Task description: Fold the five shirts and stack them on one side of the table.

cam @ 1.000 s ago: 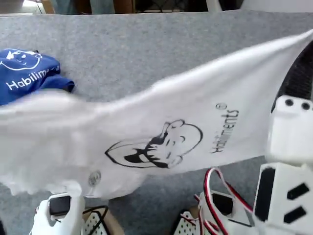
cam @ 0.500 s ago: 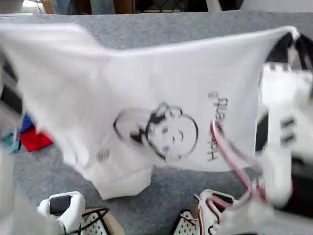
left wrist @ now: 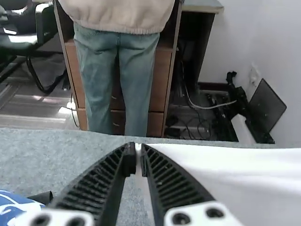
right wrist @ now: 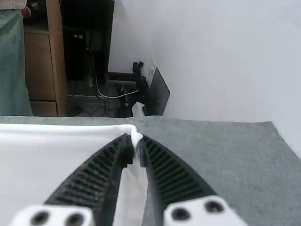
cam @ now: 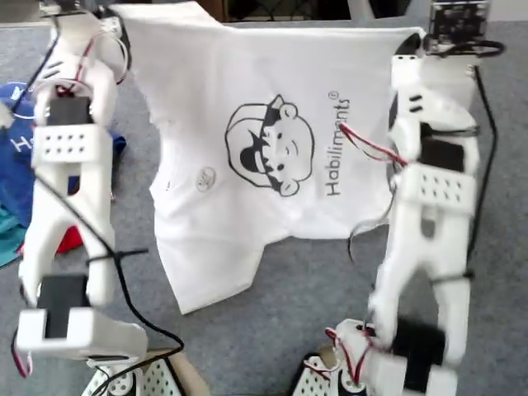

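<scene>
A white shirt (cam: 239,223) stretches across the grey table (cam: 313,280). The left gripper (left wrist: 135,155) and right gripper (right wrist: 135,143) each pinch one far corner, clamped narrow.

White shirt (cam: 247,82), blue shirt (cam: 12,165) on grey table (cam: 313,280).

Listed for you: one white shirt (cam: 247,177) bearing a black line-drawn cartoon face and black lettering alongside it; one blue shirt (cam: 15,169) with white print; a red cloth (cam: 68,238) and a teal cloth (cam: 7,243) — all on the plain grey table (cam: 322,289). Your left arm (cam: 70,165) and right arm (cam: 433,190) are white with black panels and red-and-white wires. The left gripper (left wrist: 135,155) and right gripper (right wrist: 136,143) each have black ribbed fingers on a white base.
</scene>
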